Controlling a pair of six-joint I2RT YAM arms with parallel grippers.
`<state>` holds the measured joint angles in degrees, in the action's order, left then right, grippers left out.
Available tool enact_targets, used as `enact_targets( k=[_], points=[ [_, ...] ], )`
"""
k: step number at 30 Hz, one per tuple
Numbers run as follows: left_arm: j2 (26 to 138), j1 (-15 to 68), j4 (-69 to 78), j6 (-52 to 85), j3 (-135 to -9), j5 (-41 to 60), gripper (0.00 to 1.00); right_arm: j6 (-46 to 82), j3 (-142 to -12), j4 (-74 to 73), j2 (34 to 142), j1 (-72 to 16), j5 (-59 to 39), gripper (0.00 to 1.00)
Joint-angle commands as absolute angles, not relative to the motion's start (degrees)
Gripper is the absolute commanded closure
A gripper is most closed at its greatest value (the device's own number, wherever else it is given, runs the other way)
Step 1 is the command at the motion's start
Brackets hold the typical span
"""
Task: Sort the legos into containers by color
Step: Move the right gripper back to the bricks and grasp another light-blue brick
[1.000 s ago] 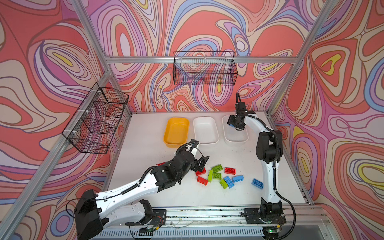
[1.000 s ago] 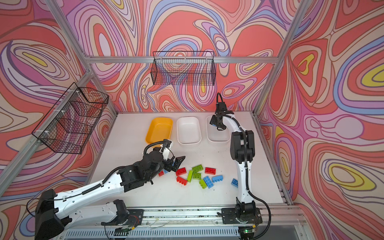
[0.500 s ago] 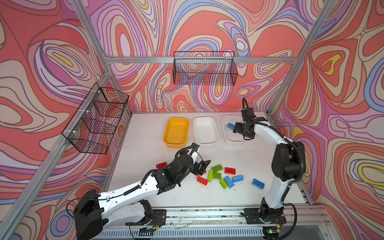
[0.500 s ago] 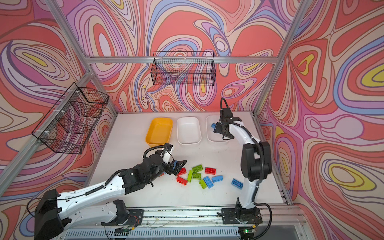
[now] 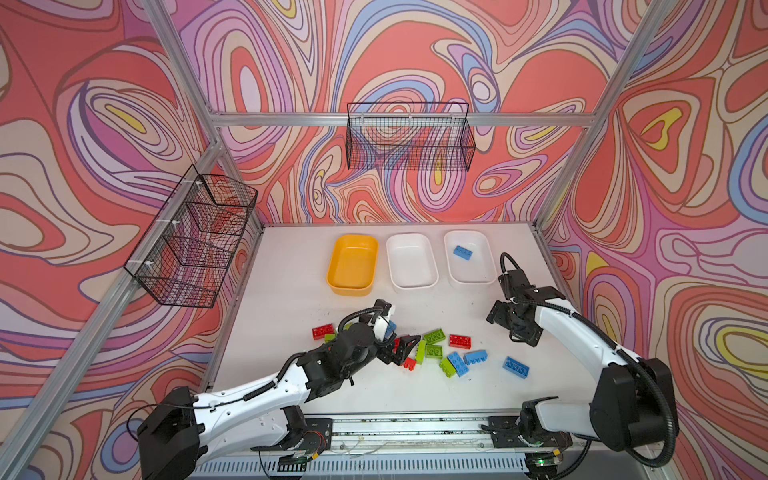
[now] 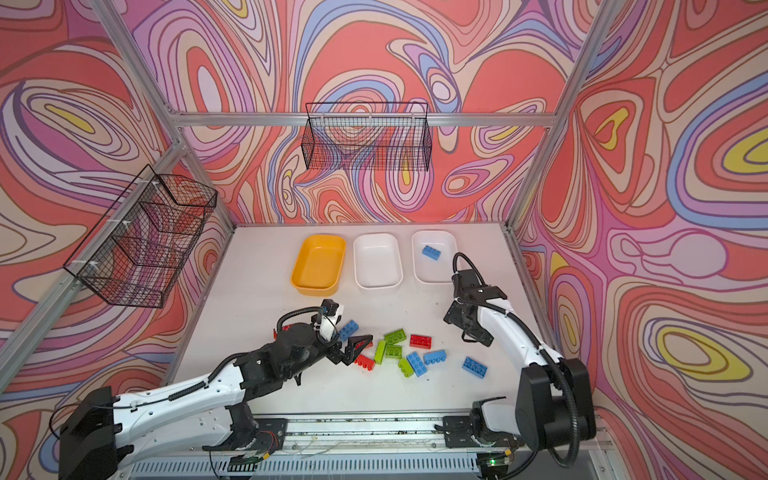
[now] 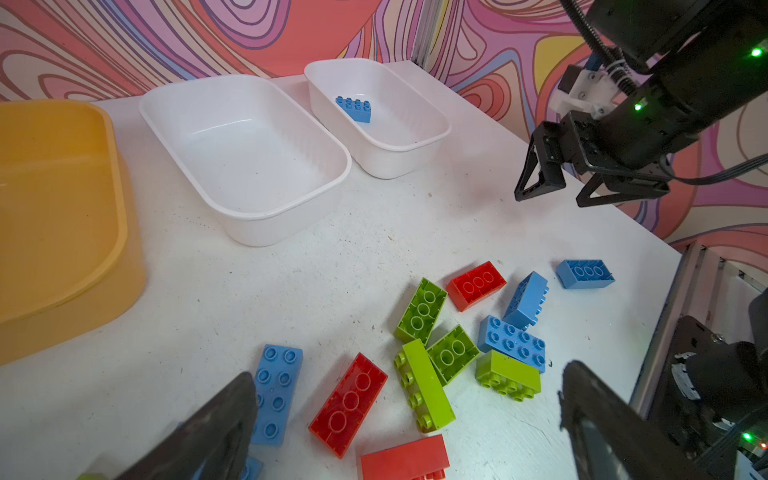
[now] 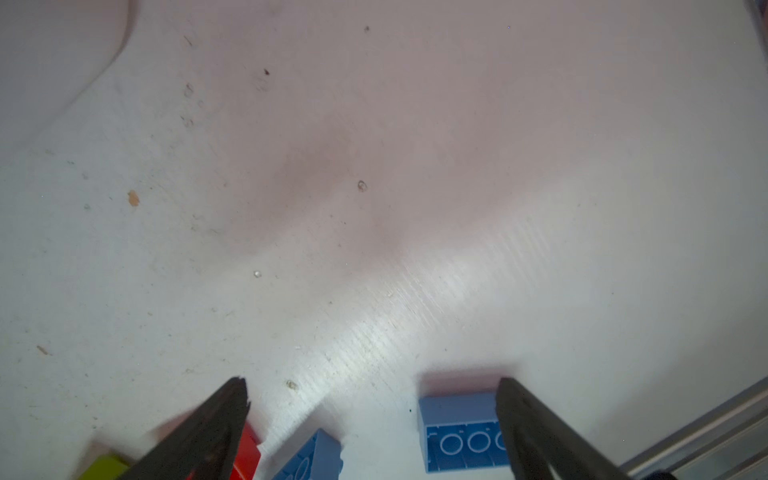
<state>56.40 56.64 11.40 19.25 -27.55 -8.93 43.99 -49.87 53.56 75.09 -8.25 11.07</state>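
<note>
Red, lime green and light blue legos lie scattered at the front middle of the table, among them a red one (image 5: 459, 340), a green one (image 5: 433, 336) and a lone blue one (image 5: 515, 367). Three containers stand in a row at the back: a yellow tub (image 5: 353, 266), a bare white tub (image 5: 411, 261) and a white tub (image 5: 478, 270) holding one blue brick (image 5: 462, 252). My left gripper (image 5: 401, 349) (image 7: 409, 370) hangs open low over the pile's left end, above a red brick (image 7: 349, 405). Over bare table between pile and tubs, my right gripper (image 5: 519, 332) (image 8: 372, 380) is open and holds nothing.
Black wire baskets hang on the back wall (image 5: 409, 141) and the left wall (image 5: 195, 237). A red brick (image 5: 323, 331) lies behind my left wrist. An aluminium rail (image 5: 415, 428) runs along the front edge, and frame posts stand at the corners.
My right gripper opened over the right white tub and the blue brick now lies in it. That arm has drawn back toward the front. My left gripper edged toward the pile.
</note>
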Motion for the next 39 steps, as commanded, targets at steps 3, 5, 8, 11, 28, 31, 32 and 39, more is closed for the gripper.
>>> enact_targets(
  k=[3,5,8,11,28,31,32,39],
  points=[
    [52.66,56.8,10.82,20.92,-25.51,-9.28,0.0,52.35,-43.58,54.64,71.82,-8.0,9.21,0.02],
    [51.74,56.79,9.82,20.89,-25.08,-9.9,0.0,54.6,-41.74,55.27,69.63,-8.0,10.29,0.02],
    [50.94,56.82,9.77,21.19,-23.93,-10.54,0.0,58.35,-38.89,55.72,65.47,-7.94,10.65,0.02],
    [50.89,56.78,9.84,21.65,-23.23,-10.53,0.0,59.71,-38.24,57.03,63.7,-7.87,11.84,0.02],
    [52.79,56.78,10.9,22.41,-21.81,-11.13,0.0,59.73,-33.93,53.79,66.16,-7.66,8.65,0.02],
    [52.37,56.78,11.0,22.65,-21.29,-11.67,0.0,58.21,-32.49,50.84,67.46,-7.65,6.07,0.04],
    [52.38,56.78,11.0,22.72,-21.11,-11.77,0.0,57.74,-32.2,50.34,68.07,-7.65,5.72,0.05],
    [54.09,56.79,10.31,23.75,-20.78,-11.21,0.0,55.66,-31.58,49.31,67.81,-7.84,4.13,0.08]
  ],
)
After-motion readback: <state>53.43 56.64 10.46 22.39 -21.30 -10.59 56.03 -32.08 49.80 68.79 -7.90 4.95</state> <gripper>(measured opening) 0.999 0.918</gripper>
